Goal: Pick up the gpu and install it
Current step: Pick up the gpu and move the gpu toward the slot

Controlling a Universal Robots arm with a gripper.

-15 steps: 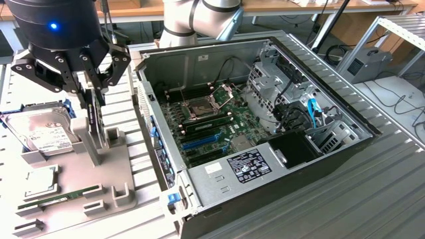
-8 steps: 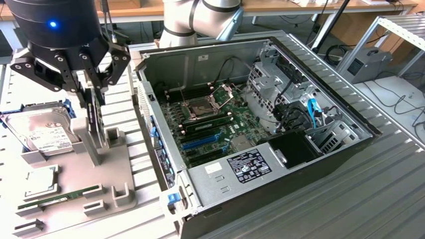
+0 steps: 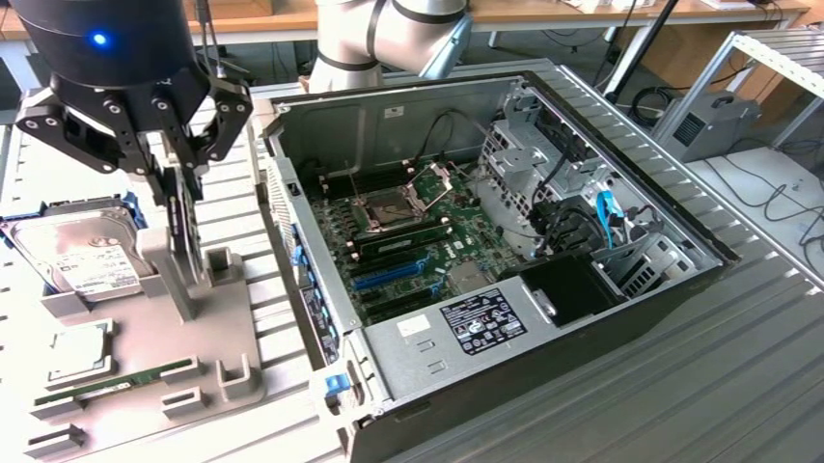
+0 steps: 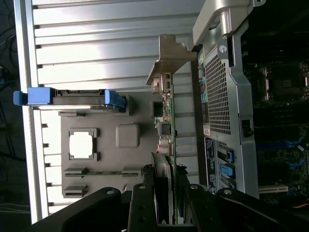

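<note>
The gpu [image 3: 181, 224] stands on edge at the exterior view's left, thin and dark, close beside the grey upright post [image 3: 188, 285] of the parts holder. My gripper [image 3: 178, 181] comes down from above with one finger on each face of the card, shut on it. In the wrist view the gpu [image 4: 167, 123] runs edge-on away from the gripper [image 4: 165, 178], a green board with its silver end bracket [image 4: 170, 55] at the far end. I cannot tell whether its lower edge still sits in the holder.
The open computer case [image 3: 386, 116] lies at the exterior view's right of the holder, with its motherboard [image 3: 419, 227] and blue slots [image 3: 386, 275] exposed. On the grey holder [image 3: 238, 371] rest a hard drive [image 3: 80, 258], a CPU [image 3: 80, 352] and a RAM stick [image 3: 114, 381].
</note>
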